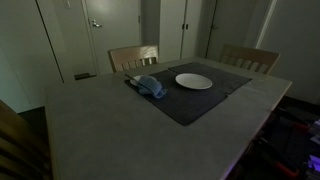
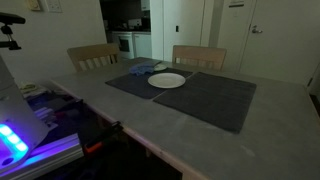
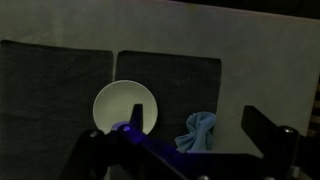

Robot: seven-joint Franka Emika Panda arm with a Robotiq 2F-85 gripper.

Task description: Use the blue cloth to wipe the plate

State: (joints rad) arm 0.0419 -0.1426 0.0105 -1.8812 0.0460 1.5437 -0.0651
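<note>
We see a big grey table [image 1: 100, 130] w/ two dark mats [image 3: 50, 80] on it. The room is dim, so small things are hard to make out.

The white plate [image 3: 125, 105] sits on the mats, approx where the two meet. In both exterior views it lies flat [image 1: 193, 81] [image 2: 167, 80] & nothing is on top of it.

The blue cloth [image 3: 198, 132] is a small bunched-up heap on the mat. In the wrist view it is at 4 o'clock from the plate, just beside it, w/ a thin strip of mat showing between them. In an exterior view the cloth [image 1: 150, 86] is at 9 o'clock from the plate.

So we think the job has not begun. The cloth has not been picked up and the plate has not been wiped. Left to do: go down, grab the cloth, bring it onto the plate, rub.

The pincer [image 3: 175, 135] shows only in the wrist view. It is spread wide & holds nothing. Its two fingers [image 3: 270, 135] stick in from 6 o'clock. The cloth sits between them, at approx 1 o'clock from the pincer's middle, closer to the 3 o'clock finger. The plate is at 11 o'clock. We think the pincer is high up, well apart from the cloth, b/c both mats fit in the pic.
</note>
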